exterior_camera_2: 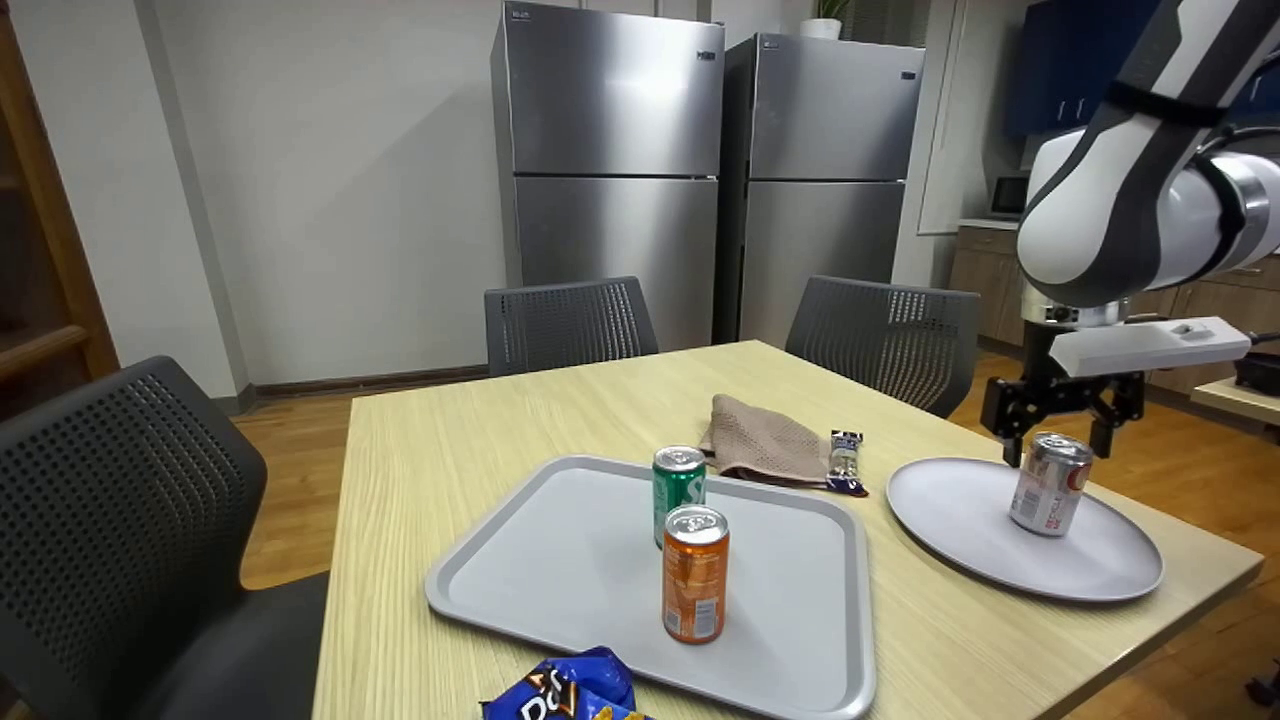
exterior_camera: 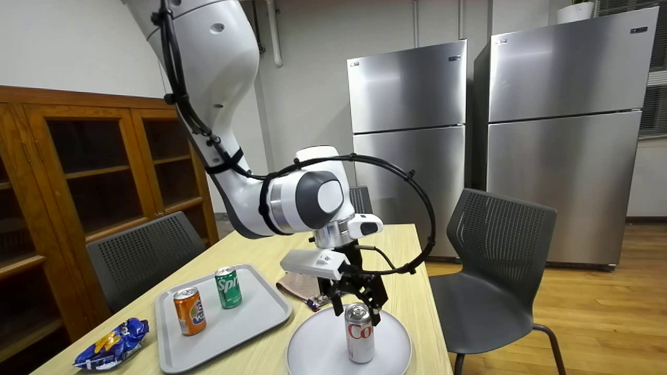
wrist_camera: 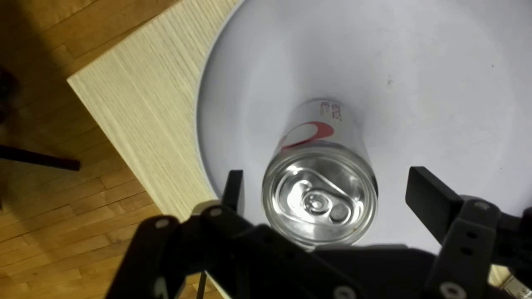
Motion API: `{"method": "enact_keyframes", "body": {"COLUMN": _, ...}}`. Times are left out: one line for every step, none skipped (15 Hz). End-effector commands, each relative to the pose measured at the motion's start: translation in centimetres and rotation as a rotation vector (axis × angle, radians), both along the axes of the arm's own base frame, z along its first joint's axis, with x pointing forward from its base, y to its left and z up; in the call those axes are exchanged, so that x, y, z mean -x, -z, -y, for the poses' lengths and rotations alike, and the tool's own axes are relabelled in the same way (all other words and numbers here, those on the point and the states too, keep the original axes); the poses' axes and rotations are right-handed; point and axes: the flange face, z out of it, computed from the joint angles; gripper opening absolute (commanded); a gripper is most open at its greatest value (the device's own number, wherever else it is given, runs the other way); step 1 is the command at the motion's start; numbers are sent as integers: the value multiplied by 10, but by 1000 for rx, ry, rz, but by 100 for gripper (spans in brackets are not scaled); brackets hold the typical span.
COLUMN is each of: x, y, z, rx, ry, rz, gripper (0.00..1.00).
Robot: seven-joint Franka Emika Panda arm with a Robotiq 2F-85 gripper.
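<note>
Straddling the top of the silver can, the gripper stands wide, with a gap on each side. That can sits upright on the plate. In both exterior views the tray, bearing the orange can and green can, lies left, the cloth farther back.
</note>
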Motion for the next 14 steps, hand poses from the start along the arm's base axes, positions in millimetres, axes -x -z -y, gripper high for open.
{"method": "enact_keyframes", "body": {"x": 0, "y": -1, "z": -6, "rx": -5, "ry": -9, "rz": 42, "gripper": 100}}
{"method": "enact_keyframes", "body": {"x": 0, "y": -1, "z": -6, "rx": -6, "ry": -9, "rz": 57, "gripper": 100}}
{"method": "enact_keyframes", "body": {"x": 0, "y": -1, "z": -6, "rx": -5, "ry": -9, "rz": 65, "gripper": 100}}
{"method": "enact_keyframes", "body": {"x": 0, "y": -1, "z": -5, "rx": -4, "ry": -13, "rz": 76, "gripper": 100}}
{"method": "enact_keyframes", "body": {"x": 1, "y": -2, "z": -5, "rx": -4, "ry": -14, "rz": 85, "gripper": 100}}
{"method": "enact_keyframes", "body": {"x": 2, "y": -2, "z": -5, "rx": -5, "ry": -12, "rz": 91, "gripper": 100}}
{"method": "enact_keyframes", "body": {"x": 4, "y": -2, "z": -5, "rx": -8, "ry": -11, "rz": 95, "gripper": 100}}
{"method": "enact_keyframes", "body": {"x": 5, "y": -1, "z": -5, "rx": -12, "ry": -8, "rz": 98, "gripper": 100}}
{"method": "enact_keyframes", "body": {"x": 7, "y": -1, "z": -5, "rx": -18, "ry": -1, "rz": 95, "gripper": 100}}
{"method": "enact_keyframes", "body": {"x": 9, "y": 0, "z": -5, "rx": -24, "ry": 6, "rz": 94, "gripper": 100}}
{"method": "enact_keyframes", "body": {"x": 10, "y": 1, "z": -4, "rx": -32, "ry": 16, "rz": 95, "gripper": 100}}
{"method": "enact_keyframes", "body": {"x": 11, "y": 2, "z": -3, "rx": -35, "ry": 25, "rz": 96, "gripper": 100}}
{"method": "enact_keyframes", "body": {"x": 12, "y": 2, "z": -2, "rx": -39, "ry": 32, "rz": 97, "gripper": 100}}
{"method": "enact_keyframes", "body": {"x": 12, "y": 2, "z": -1, "rx": -41, "ry": 37, "rz": 99, "gripper": 100}}
